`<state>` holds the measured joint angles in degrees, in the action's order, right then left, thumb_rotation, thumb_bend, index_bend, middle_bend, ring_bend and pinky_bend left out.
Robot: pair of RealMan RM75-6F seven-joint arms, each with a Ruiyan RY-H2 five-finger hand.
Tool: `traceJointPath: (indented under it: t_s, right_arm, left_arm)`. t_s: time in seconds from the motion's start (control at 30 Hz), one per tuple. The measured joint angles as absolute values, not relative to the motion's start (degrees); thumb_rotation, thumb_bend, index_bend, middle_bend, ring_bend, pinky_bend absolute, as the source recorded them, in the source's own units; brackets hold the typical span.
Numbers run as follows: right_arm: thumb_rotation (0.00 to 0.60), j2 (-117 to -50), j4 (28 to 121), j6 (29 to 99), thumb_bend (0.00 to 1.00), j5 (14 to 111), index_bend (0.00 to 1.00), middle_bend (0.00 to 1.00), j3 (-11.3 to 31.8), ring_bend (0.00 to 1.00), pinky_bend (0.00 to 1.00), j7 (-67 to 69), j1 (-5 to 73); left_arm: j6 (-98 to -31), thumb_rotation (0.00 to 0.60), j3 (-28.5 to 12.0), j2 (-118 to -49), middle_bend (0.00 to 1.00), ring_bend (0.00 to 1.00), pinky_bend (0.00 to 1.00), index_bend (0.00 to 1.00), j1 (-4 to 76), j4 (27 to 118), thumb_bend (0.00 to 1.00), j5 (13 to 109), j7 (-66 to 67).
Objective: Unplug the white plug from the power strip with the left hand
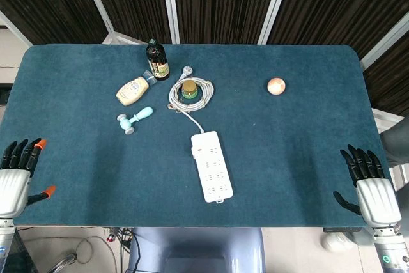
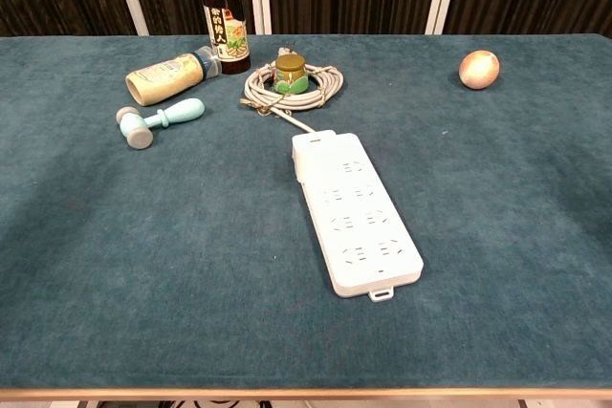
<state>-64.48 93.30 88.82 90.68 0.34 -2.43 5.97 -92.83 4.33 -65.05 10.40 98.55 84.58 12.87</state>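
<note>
The white power strip point(image 1: 211, 165) point(image 2: 357, 208) lies flat in the middle of the table, and I see nothing plugged into its sockets. Its white cord point(image 1: 173, 97) point(image 2: 326, 77) runs back into a coil, ending in a white plug point(image 1: 187, 70) lying loose on the cloth by the dark bottle. My left hand point(image 1: 16, 176) sits at the near left corner, fingers spread and empty, far from the strip. My right hand point(image 1: 369, 180) rests at the near right corner, also spread and empty. Neither hand appears in the chest view.
A dark bottle point(image 1: 157, 60) point(image 2: 223, 14) stands at the back. A cream squeeze bottle point(image 1: 132, 90) point(image 2: 169, 76) lies beside it, with a light blue toy hammer point(image 1: 135, 119) point(image 2: 158, 119) nearby. A small jar point(image 1: 189, 89) point(image 2: 291, 71) sits inside the coil. A peach-coloured round fruit lies back right.
</note>
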Motion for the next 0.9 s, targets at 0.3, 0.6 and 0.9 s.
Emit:
traceJointPath:
  t_s: [0.3, 0.6, 0.9]
  right_arm:
    - [0.600, -64.62, 92.88, 87.82, 0.29, 91.18, 0.00, 0.00, 0.37, 0.00, 0.00, -2.33, 6.23]
    - [0.600, -65.12, 93.37, 84.55, 0.30, 96.61, 0.00, 0.00, -0.87, 0.00, 0.00, -3.35, 8.91]
    - [0.600, -68.04, 98.53, 73.79, 0.68, 103.46, 0.00, 0.00, -1.76, 0.00, 0.04, -14.52, 15.67]
  left_arm:
    - [-90.89, 0.600, 4.00, -65.85, 0.06, 0.00, 0.00, 0.02, 10.13, 98.38, 0.01, 84.77, 14.00]
    - [-86.79, 0.600, 1.85, -65.82, 0.06, 0.00, 0.00, 0.05, 12.49, 103.16, 0.01, 83.91, 16.88]
    - [-77.24, 0.600, -3.73, -65.82, 0.08, 0.01, 0.00, 0.08, 20.55, 113.56, 0.05, 80.08, 26.65]
